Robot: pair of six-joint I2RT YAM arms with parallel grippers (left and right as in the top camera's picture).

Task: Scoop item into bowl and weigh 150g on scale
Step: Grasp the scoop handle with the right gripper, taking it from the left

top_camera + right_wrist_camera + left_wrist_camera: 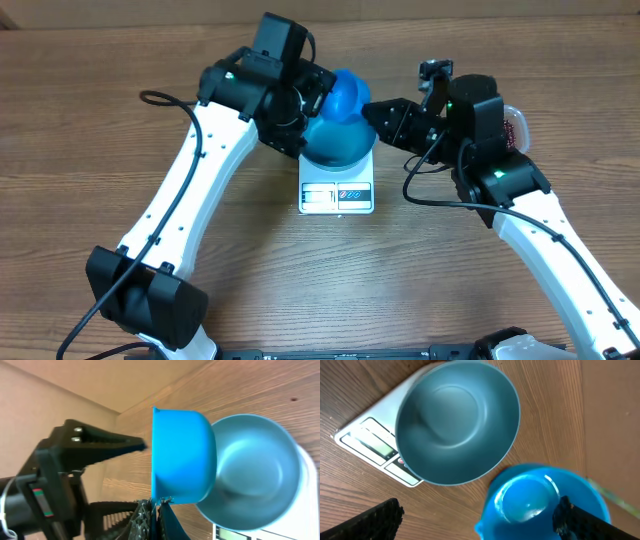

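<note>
Wood-grain brown table (120, 80), and at its middle a small flat white square kitchen scale (337, 195), pale display panel on the near edge. On top of the scale, upright, a round smooth-sided blue bowl (335, 145), its smooth inside in full view from both wrist cameras. Just over the bowl's far rim, held off the table and tipped on its side, a small bright blue plastic scoop (347, 93), mouth turned toward the left arm. Right gripper (155, 521) pressed together on the scoop's edge, carrying it. Left gripper (475, 522) spread wide, only one black finger (370, 520) close to the scoop; whether that finger touches it, impossible to tell. Far right, mostly hidden behind the right arm, a clear plastic tub (510, 108) with a heap of small dark red-brown beans (518, 130) inside, well apart from the bowl.
</note>
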